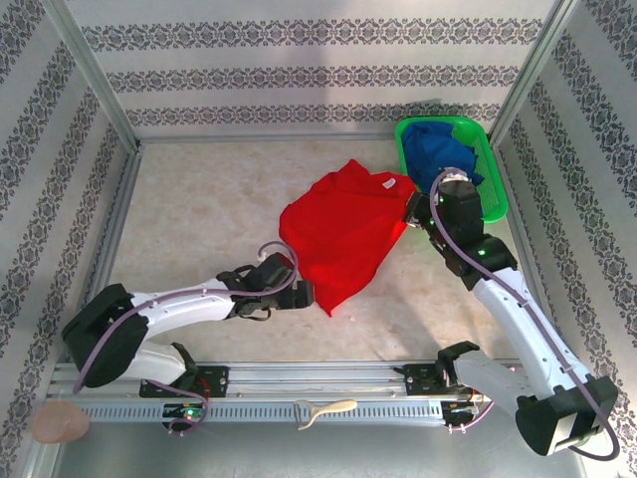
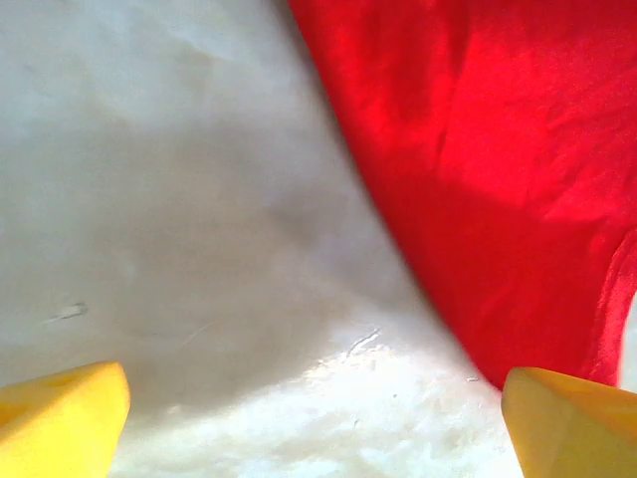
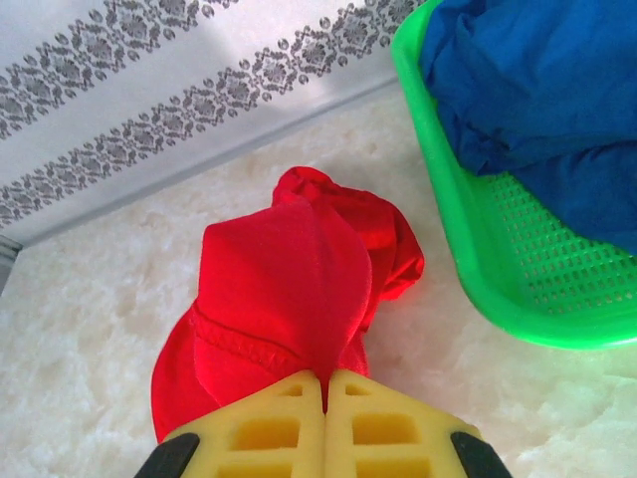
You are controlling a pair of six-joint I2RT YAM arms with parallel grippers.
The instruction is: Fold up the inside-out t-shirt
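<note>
T-shirt lay mid-desk, right of centre, as a loose, rumpled sheet; its far-right part was bunched up close to the green basket holding the blue garment. No clean fold visible. Right hand: fingers pressed together, pinching a raised ridge of red cloth at that bunched end. Left hand: spread wide, low over bare desk just beside the near hem, holding nothing. Judgement: early stage; spreading flat and all folds remained.
</note>
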